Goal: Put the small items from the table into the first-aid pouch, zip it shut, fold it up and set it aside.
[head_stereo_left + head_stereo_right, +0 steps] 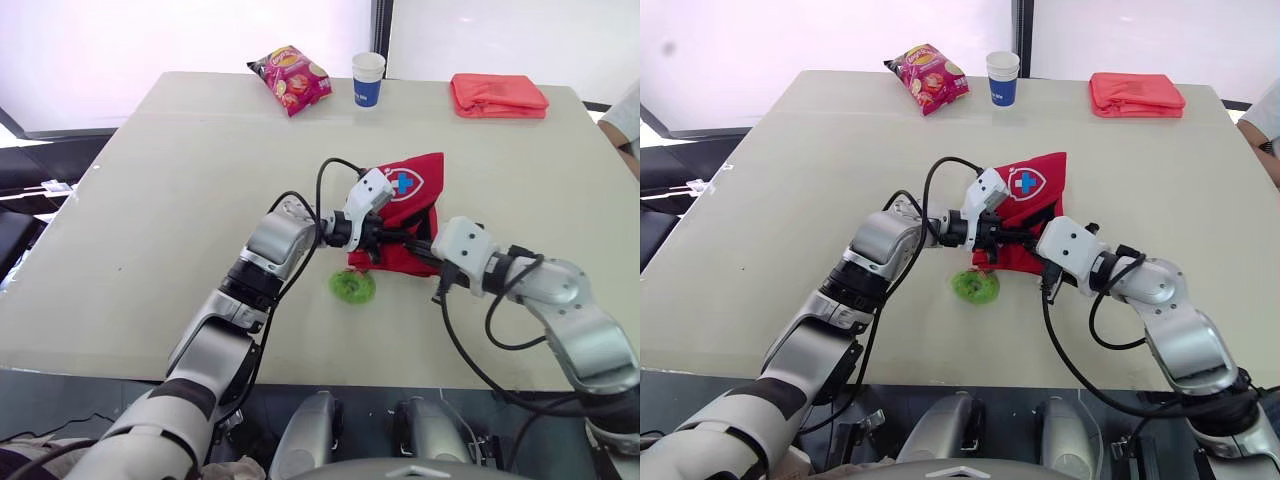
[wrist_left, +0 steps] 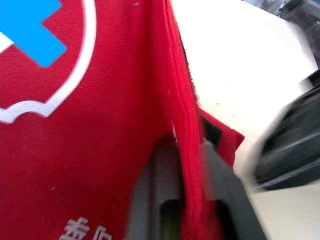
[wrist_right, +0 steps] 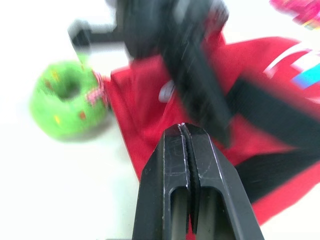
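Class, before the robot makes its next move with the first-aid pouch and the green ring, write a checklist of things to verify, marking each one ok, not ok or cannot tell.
1. Left gripper grips the first-aid pouch: ok, the red edge is pinched between its fingers.
2. Green ring packed: not ok, it lies on the table by the pouch's near corner.
3. Right gripper ready to pick: not ok, its fingers are shut with nothing seen between them, close to the pouch.
4. Pouch mouth open wide enough: cannot tell.
5. Snack bag and paper cup out of the way: ok, both stand at the far edge.
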`<act>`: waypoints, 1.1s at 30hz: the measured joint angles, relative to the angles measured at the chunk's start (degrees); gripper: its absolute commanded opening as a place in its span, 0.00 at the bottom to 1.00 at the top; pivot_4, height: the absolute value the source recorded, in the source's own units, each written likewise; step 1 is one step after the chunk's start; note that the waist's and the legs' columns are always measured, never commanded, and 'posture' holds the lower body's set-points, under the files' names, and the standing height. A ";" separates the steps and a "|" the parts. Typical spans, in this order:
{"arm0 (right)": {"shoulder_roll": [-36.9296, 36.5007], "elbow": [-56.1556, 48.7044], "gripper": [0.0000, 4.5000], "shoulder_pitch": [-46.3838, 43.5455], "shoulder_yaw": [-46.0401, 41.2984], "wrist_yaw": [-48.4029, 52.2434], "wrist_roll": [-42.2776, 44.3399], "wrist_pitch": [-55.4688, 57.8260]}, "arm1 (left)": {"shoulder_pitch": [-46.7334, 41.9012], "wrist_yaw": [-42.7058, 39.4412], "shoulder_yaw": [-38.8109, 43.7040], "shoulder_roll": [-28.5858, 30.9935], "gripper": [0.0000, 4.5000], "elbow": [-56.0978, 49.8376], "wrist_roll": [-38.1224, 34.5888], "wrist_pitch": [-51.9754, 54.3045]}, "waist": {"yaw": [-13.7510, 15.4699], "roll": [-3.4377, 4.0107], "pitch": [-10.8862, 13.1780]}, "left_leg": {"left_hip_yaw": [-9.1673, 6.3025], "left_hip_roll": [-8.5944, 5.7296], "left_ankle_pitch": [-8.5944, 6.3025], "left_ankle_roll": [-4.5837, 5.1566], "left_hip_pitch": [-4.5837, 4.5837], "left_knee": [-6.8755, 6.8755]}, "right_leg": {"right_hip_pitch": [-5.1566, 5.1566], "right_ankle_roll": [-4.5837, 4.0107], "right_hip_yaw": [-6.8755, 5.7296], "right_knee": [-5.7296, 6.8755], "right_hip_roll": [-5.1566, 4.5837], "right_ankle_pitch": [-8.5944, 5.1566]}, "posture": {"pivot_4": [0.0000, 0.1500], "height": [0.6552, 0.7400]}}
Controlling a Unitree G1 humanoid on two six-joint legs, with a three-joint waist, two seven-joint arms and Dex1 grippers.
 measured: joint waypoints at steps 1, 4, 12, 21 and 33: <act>-0.42 -4.85 0.00 3.24 -4.19 -0.43 1.76 3.41 | 0.10 -1.38 1.54 -0.75 0.47 -0.16 -1.51 0.88 | 0.03 0.01 0.01 | -0.01 0.00 -0.01 0.02 -0.04 0.01 | -0.01 0.00 0.01 0.00 -0.02 0.00 | 1.00 0.99; -0.20 -11.83 0.00 6.91 -11.94 -0.84 5.56 8.52 | -0.14 -6.14 6.87 -0.38 0.51 -0.32 -6.72 2.57 | -0.50 0.02 0.03 | 0.05 0.07 -0.02 0.04 0.03 0.03 | -0.02 0.00 0.06 0.04 0.04 0.00 | 1.00 0.99; 3.51 -18.45 0.00 10.77 -27.81 -3.66 16.23 14.74 | -10.31 -5.10 18.28 -8.40 0.11 19.00 -9.21 -5.92 | -0.10 -0.01 0.04 | 0.05 -0.05 -0.11 0.19 0.02 0.07 | 0.06 0.02 0.01 -0.02 0.01 0.00 | 1.00 0.99; 1.30 -18.68 0.00 13.95 -32.67 -6.43 21.54 14.53 | -10.47 -7.14 14.23 -14.55 0.17 25.73 -2.07 -13.38 | -0.48 0.00 0.04 | 0.16 0.02 -0.11 0.20 0.08 0.06 | 0.04 0.02 0.13 0.04 0.07 -0.01 | 1.00 0.99; -0.72 -18.92 0.00 15.79 -32.64 -10.28 25.92 12.34 | -10.46 -9.88 23.63 -13.64 0.57 24.85 -8.78 -5.61 | -0.18 -0.02 0.05 | 0.12 0.04 -0.11 0.20 0.02 0.11 | 0.02 0.02 0.10 0.03 0.05 -0.01 | 1.00 0.99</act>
